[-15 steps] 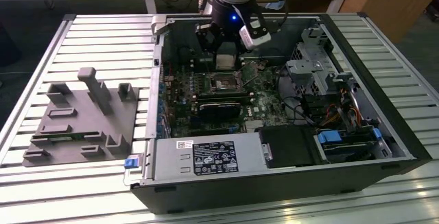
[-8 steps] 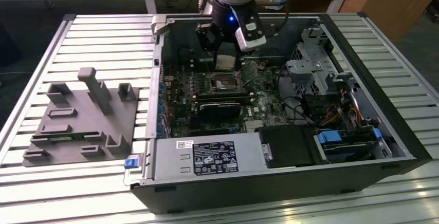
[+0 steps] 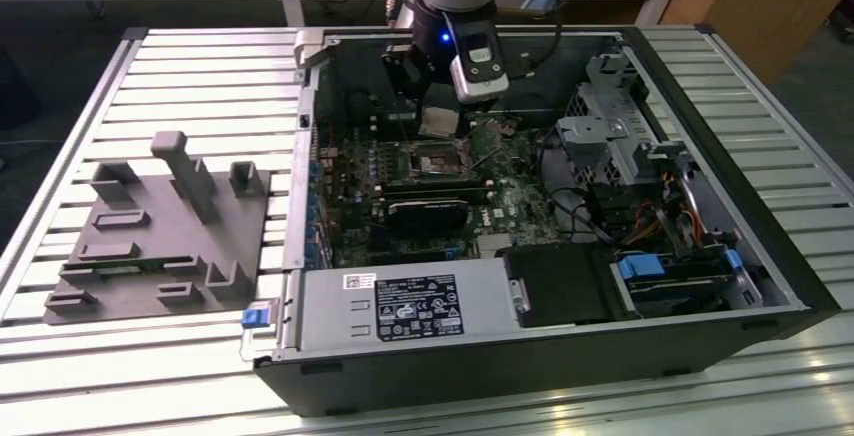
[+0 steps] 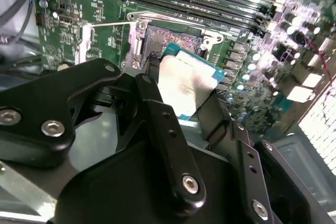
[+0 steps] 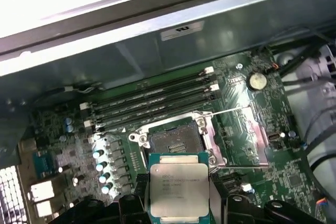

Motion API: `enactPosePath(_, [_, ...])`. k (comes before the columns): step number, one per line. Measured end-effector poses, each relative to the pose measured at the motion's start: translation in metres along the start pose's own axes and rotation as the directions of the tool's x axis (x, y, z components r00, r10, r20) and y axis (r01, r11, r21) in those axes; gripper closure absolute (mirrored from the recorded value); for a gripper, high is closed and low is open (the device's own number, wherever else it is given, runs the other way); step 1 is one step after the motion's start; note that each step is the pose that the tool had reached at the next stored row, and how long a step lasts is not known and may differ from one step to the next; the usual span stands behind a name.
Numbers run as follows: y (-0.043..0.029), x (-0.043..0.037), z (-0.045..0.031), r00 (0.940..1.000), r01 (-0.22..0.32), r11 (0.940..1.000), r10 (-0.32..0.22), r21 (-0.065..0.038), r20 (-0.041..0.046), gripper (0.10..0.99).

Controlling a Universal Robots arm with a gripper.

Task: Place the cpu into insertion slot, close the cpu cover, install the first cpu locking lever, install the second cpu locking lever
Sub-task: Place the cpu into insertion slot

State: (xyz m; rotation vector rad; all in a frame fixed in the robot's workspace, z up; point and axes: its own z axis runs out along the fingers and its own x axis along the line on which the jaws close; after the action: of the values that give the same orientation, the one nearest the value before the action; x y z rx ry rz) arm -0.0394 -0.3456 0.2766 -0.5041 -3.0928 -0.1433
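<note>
While the arm hangs over the open computer case (image 3: 747, 286) in the exterior view, its gripper (image 3: 438, 114) carries the cpu (image 3: 438, 122) near the insertion slot (image 3: 438, 161), not in it; a grey fixture (image 3: 160, 226) sits at the exterior view's left; in the second wrist view, 2 black fingers (image 4: 157, 108) clamp the chip's opposite edges above the green motherboard (image 4: 68, 35); in the first wrist view, the socket lies bare, the cpu cover (image 5: 236, 121) swung open beside it.
</note>
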Motion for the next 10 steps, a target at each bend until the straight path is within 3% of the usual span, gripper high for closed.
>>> enactPosePath(5, [-0.0001,0.0000,0.0011,0.9971,-0.075,0.9972,0.075,-0.002,0.0067,0.549])
enactPosePath(10, [-0.0002,0.0000,0.0021,0.9888,-0.148,0.9889,0.148,-0.004,0.0130,0.549])
